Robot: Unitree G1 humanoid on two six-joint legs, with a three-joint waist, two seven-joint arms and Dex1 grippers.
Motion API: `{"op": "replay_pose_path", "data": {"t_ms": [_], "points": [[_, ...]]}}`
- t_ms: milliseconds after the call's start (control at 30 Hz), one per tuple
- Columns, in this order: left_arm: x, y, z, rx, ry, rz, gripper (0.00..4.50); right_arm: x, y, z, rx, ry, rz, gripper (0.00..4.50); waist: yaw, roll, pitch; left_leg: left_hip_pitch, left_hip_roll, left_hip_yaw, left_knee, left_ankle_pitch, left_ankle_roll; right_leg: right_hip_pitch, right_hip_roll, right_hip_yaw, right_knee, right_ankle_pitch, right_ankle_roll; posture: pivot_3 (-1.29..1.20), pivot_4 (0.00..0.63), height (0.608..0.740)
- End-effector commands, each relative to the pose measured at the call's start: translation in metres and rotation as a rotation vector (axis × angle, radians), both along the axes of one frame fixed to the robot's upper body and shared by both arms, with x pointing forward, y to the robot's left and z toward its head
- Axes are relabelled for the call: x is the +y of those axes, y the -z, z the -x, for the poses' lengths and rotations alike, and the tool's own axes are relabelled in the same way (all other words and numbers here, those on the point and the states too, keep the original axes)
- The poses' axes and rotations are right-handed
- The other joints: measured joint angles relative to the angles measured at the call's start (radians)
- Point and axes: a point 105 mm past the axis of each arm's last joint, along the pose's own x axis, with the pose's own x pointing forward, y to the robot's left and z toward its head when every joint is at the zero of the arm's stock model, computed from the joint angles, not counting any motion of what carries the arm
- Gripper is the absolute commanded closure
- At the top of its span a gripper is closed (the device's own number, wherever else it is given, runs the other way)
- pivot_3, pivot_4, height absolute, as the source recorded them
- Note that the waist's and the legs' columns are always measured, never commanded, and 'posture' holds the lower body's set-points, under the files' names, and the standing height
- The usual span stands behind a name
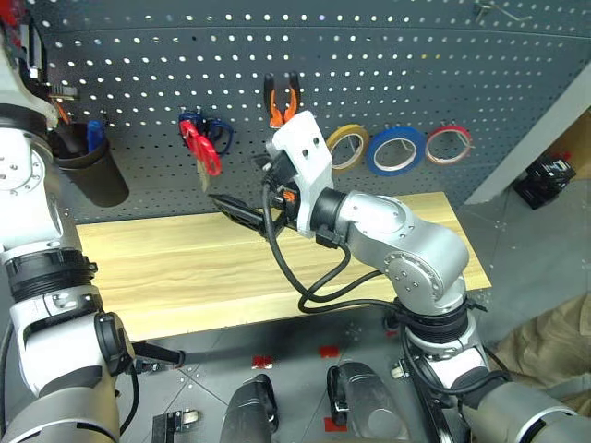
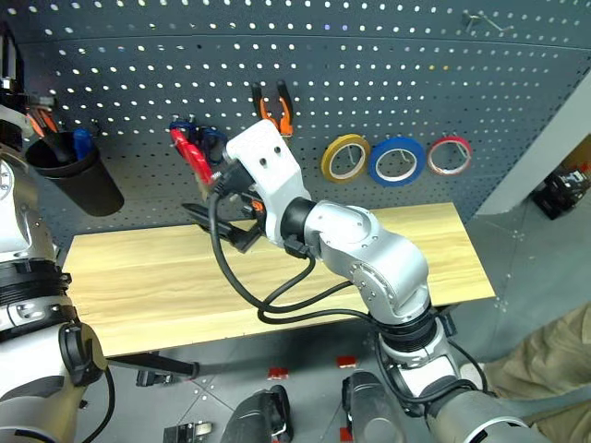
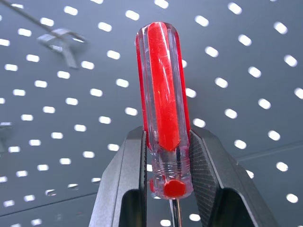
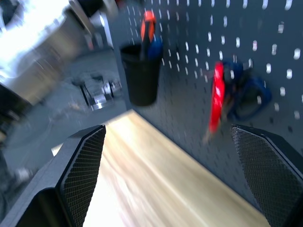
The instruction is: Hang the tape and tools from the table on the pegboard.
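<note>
Gripping the slim red-handled screwdriver [image 3: 165, 109] in the left hand [image 3: 166, 156], the last item left to hang; right hand [image 4: 170, 161] spread wide, empty; blue tape ring [image 1: 395, 149], pliers [image 1: 282, 100], red scissors [image 1: 203, 148] hanging on the dark grey pegboard [image 1: 369, 65]

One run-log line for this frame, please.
left gripper: shut on red-handled screwdriver, facing pegboard | right gripper: open, empty | blue tape, pliers, red scissors: hung

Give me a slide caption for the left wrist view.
Left gripper clamps a red-handled screwdriver before the pegboard.
</note>
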Motion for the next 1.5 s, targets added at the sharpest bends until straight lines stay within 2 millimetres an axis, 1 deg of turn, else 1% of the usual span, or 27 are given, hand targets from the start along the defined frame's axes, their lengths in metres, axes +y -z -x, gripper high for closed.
{"op": "replay_pose_path", "data": {"t_ms": [33, 133, 200, 267, 333, 400, 467, 567, 633, 700, 800, 867, 900, 933, 1000, 1033, 1067, 1100, 1133, 1200, 1233, 1267, 1333, 1400, 1433, 1500], "points": [[0.004, -0.011, 0.009, -0.058, -0.034, -0.044, 3.60, -0.003, -0.022, 0.008, -0.089, -0.021, -0.064, 0.00, -0.009, -0.001, -0.001, 0.000, 0.000, 0.000, 0.000, 0.000, 0.000, 0.000, 0.000, 0.000, 0.000, 0.000, 0.000, -0.31, 0.122, 0.740], [0.006, 0.003, 0.004, -0.035, -0.050, -0.050, 3.60, 0.001, -0.023, 0.013, -0.116, -0.056, -0.063, 0.00, -0.017, -0.002, -0.005, 0.000, 0.000, 0.000, 0.000, 0.000, 0.000, 0.000, 0.000, 0.000, 0.000, 0.000, 0.000, -0.31, 0.120, 0.740], [0.007, 0.005, 0.003, -0.036, -0.054, -0.050, 3.60, 0.002, -0.024, 0.014, -0.121, -0.068, -0.065, 0.00, -0.025, -0.002, -0.008, 0.000, 0.000, 0.000, 0.000, 0.000, 0.000, 0.000, 0.000, 0.000, 0.000, 0.000, 0.000, -0.31, 0.120, 0.740], [0.010, 0.007, 0.003, -0.041, -0.048, -0.010, 3.60, 0.003, -0.023, 0.016, -0.122, -0.074, -0.066, 0.00, -0.030, -0.003, -0.010, 0.000, 0.000, 0.000, 0.001, 0.000, 0.000, 0.000, 0.000, 0.000, 0.001, 0.000, 0.000, -0.31, 0.120, 0.740], [0.016, 0.009, 0.009, -0.057, -0.061, 0.029, 3.60, 0.003, -0.024, 0.017, -0.128, -0.076, -0.064, 0.00, -0.034, -0.002, -0.014, 0.000, 0.000, -0.001, 0.002, 0.000, 0.000, 0.000, 0.000, 0.000, 0.001, 0.000, 0.000, -0.32, 0.120, 0.740], [0.020, 0.010, 0.015, -0.066, -0.083, 0.028, 3.60, 0.003, -0.024, 0.017, -0.131, -0.076, -0.065, 0.00, -0.039, -0.002, -0.021, 0.000, 0.000, 0.000, 0.002, 0.000, 0.000, 0.000, 0.000, 0.001, 0.001, 0.000, 0.000, -0.32, 0.120, 0.740], [0.025, 0.019, 0.026, -0.063, -0.121, 0.036, 3.60, 0.003, -0.023, 0.015, -0.127, -0.069, -0.062, 0.00, -0.052, -0.002, -0.025, 0.000, 0.000, 0.000, 0.002, 0.000, 0.000, 0.001, 0.000, 0.001, 0.001, 0.000, 0.000, -0.32, 0.119, 0.740], [0.028, 0.033, 0.031, -0.031, -0.145, 0.051, 3.60, 0.003, -0.021, 0.014, -0.126, -0.070, -0.060, 0.00, -0.063, -0.003, -0.028, 0.001, 0.000, -0.001, 0.003, 0.000, 0.000, 0.001, 0.000, 0.002, 0.003, 0.000, 0.000, -0.30, 0.114, 0.740], [0.029, 0.044, 0.027, -0.001, -0.145, 0.075, 2.87, 0.004, -0.021, 0.015, -0.127, -0.080, -0.059, 0.00, -0.063, -0.003, -0.031, 0.001, 0.000, -0.001, 0.004, 0.000, 0.000, 0.001, 0.000, 0.001, 0.006, 0.000, 0.000, -0.29, 0.108, 0.740], [0.029, 0.049, 0.025, 0.013, -0.142, 0.080, 2.32, 0.005, -0.021, 0.016, -0.129, -0.085, -0.060, 0.00, -0.063, -0.002, -0.034, 0.001, 0.000, -0.002, 0.008, 0.000, 0.000, 0.001, 0.000, 0.002, 0.009, 0.000, 0.001, -0.29, 0.108, 0.740], [0.027, 0.049, 0.022, 0.013, -0.147, 0.078, 1.33, 0.005, -0.021, 0.016, -0.133, -0.088, -0.061, 0.00, -0.063, -0.003, -0.040, 0.001, 0.000, -0.002, 0.013, 0.000, 0.001, 0.001, 0.000, 0.002, 0.014, 0.000, 0.001, -0.29, 0.103, 0.740], [0.021, 0.045, 0.021, -0.001, -0.132, 0.068, 0.78, 0.005, -0.021, 0.016, -0.135, -0.087, -0.061, 0.00, -0.062, -0.003, -0.046, 0.002, 0.000, -0.002, 0.014, 0.000, 0.001, 0.001, 0.000, 0.003, 0.016, 0.000, 0.001, -0.30, 0.102, 0.740], [0.014, 0.043, 0.020, -0.006, -0.104, 0.051, 0.44, 0.004, -0.021, 0.016, -0.139, -0.084, -0.063, 0.00, -0.062, -0.003, -0.048, 0.002, 0.000, -0.003, 0.014, 0.000, 0.001, 0.002, 0.000, 0.002, 0.016, 0.000, 0.001, -0.30, 0.100, 0.740], [-0.002, 0.041, 0.018, -0.004, -0.051, 0.009, 0.44, 0.004, -0.021, 0.015, -0.141, -0.078, -0.065, 0.00, -0.062, -0.003, -0.051, 0.003, 0.000, -0.003, 0.014, 0.000, 0.001, 0.002, 0.000, 0.002, 0.017, 0.000, 0.001, -0.30, 0.100, 0.740], [-0.035, 0.043, 0.015, 0.022, 0.063, -0.069, 0.44, 0.002, -0.019, 0.013, -0.142, -0.063, -0.066, 0.00, -0.058, -0.005, -0.053, 0.003, 0.000, -0.004, 0.014, 0.000, 0.001, 0.003, 0.000, 0.002, 0.017, 0.000, 0.001, -0.30, 0.097, 0.740], [-0.051, 0.050, 0.014, 0.049, 0.128, -0.082, 0.44, 0.000, -0.018, 0.011, -0.142, -0.052, -0.067, 0.00, -0.057, -0.005, -0.056, 0.003, 0.000, -0.004, 0.014, 0.000, 0.001, 0.003, 0.000, 0.002, 0.017, 0.000, 0.001, -0.30, 0.097, 0.740], [-0.064, 0.060, 0.014, 0.086, 0.180, -0.083, 0.44, -0.002, -0.016, 0.009, -0.144, -0.039, -0.065, 0.00, -0.058, -0.004, -0.060, 0.003, 0.000, -0.003, 0.014, 0.000, 0.001, 0.003, 0.000, 0.002, 0.016, 0.000, 0.000, -0.30, 0.097, 0.740], [-0.073, 0.072, 0.015, 0.124, 0.214, -0.086, 0.44, -0.005, -0.015, 0.007, -0.149, -0.027, -0.062, 0.00, -0.060, -0.003, -0.066, 0.003, 0.000, -0.002, 0.014, 0.000, 0.001, 0.003, 0.000, 0.004, 0.016, 0.000, 0.000, -0.29, 0.095, 0.740], [-0.076, 0.085, 0.019, 0.163, 0.231, -0.050, 0.44, -0.009, -0.013, 0.005, -0.156, -0.009, -0.059, 0.00, -0.061, -0.002, -0.069, 0.004, 0.000, -0.001, 0.013, 0.000, 0.001, 0.003, 0.000, 0.005, 0.015, 0.000, 0.001, -0.29, 0.093, 0.740], [-0.070, 0.109, 0.029, 0.235, 0.187, 0.017, 0.44, -0.021, -0.005, -0.001, -0.168, 0.030, -0.039, 0.00, -0.072, 0.000, -0.072, 0.005, 0.000, 0.000, 0.012, 0.000, 0.001, 0.003, 0.000, 0.006, 0.015, 0.000, 0.001, -0.28, 0.091, 0.740], [-0.064, 0.120, 0.033, 0.278, 0.149, 0.071, 0.44, -0.028, -0.001, -0.004, -0.171, 0.046, -0.027, 0.00, -0.076, 0.001, -0.072, 0.008, 0.000, 0.001, 0.012, -0.001, 0.001, 0.005, 0.000, 0.008, 0.016, 0.000, 0.001, -0.28, 0.091, 0.740], [-0.058, 0.131, 0.037, 0.325, 0.089, 0.090, 0.44, -0.034, 0.004, -0.006, -0.175, 0.062, -0.010, 0.00, -0.076, 0.001, -0.072, 0.009, 0.001, 0.001, 0.011, -0.001, 0.001, 0.005, 0.000, 0.007, 0.015, 0.000, 0.001, -0.28, 0.091, 0.740], [-0.055, 0.145, 0.047, 0.377, 0.024, 0.112, 0.44, -0.047, 0.015, -0.009, -0.176, 0.091, 0.024, 0.00, -0.076, 0.001, -0.072, 0.009, 0.002, -0.001, 0.012, -0.002, 0.004, 0.006, 0.002, 0.006, 0.017, 0.000, 0.001, -0.26, 0.090, 0.740], [-0.052, 0.156, 0.056, 0.421, -0.065, 0.099, 0.44, -0.060, 0.030, -0.013, -0.139, 0.119, 0.049, 0.00, -0.071, 0.002, -0.073, 0.011, 0.002, -0.003, 0.012, -0.002, 0.004, 0.008, 0.003, 0.005, 0.017, 0.000, 0.000, -0.24, 0.086, 0.740], [-0.048, 0.163, 0.059, 0.454, -0.101, 0.122, 0.44, -0.065, 0.037, -0.014, -0.123, 0.128, 0.047, 0.00, -0.065, 0.003, -0.074, 0.011, 0.002, -0.004, 0.012, -0.002, 0.004, 0.008, 0.003, 0.005, 0.017, 0.000, 0.000, -0.24, 0.086, 0.740], [-0.043, 0.180, 0.064, 0.526, -0.121, 0.157, 0.44, -0.078, 0.064, -0.021, -0.095, 0.185, 0.083, 0.00, -0.055, 0.006, -0.080, 0.012, 0.001, -0.006, 0.013, -0.002, 0.004, 0.011, 0.003, 0.005, 0.016, 0.000, 0.000, -0.23, 0.080, 0.740]]}}
